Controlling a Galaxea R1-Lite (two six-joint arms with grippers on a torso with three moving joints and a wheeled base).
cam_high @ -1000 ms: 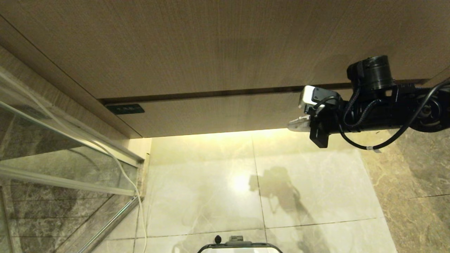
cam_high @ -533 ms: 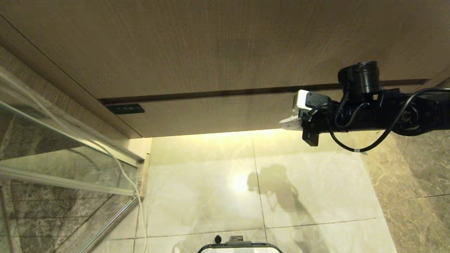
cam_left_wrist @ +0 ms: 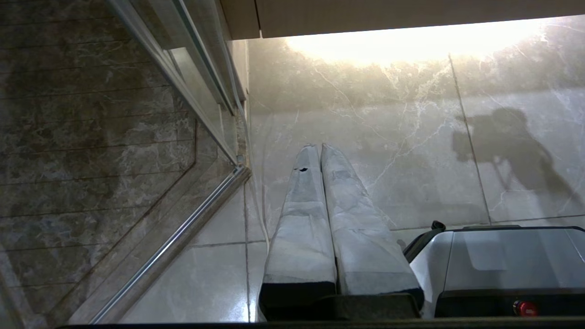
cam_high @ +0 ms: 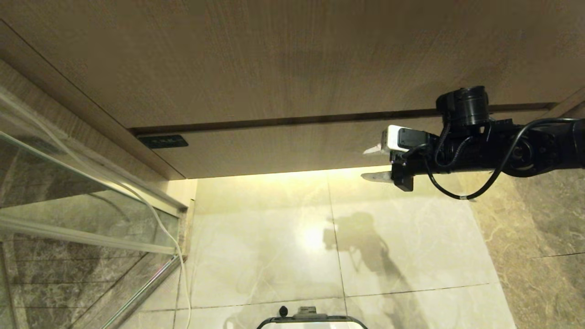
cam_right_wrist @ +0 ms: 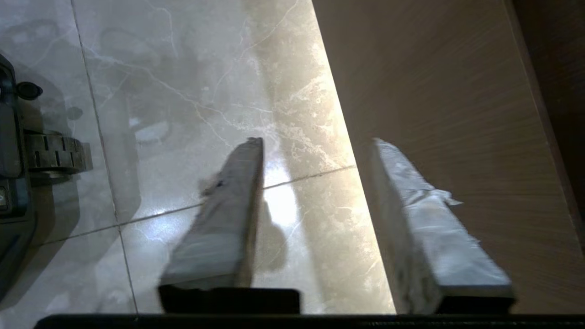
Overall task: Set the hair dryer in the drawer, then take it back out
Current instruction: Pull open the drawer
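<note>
Room: pale marble floor (cam_high: 274,237) lit by glow strip under cabinet; darker marble tiles at right; glass partition (cam_high: 68,192) at left. Tall wood panel (cam_high: 274,59) above; drawer (cam_high: 283,148) below it, front flush, closed, contents hidden. Hair dryer not visible in any view. My right gripper (cam_high: 372,163) level at drawer's lower edge, fingers apart, empty. My left gripper (cam_left_wrist: 317,148) parked over floor, fingers together

Drawer (cam_high: 292,151) shut — inside hidden — plaque (cam_high: 163,141) unreadable
</note>
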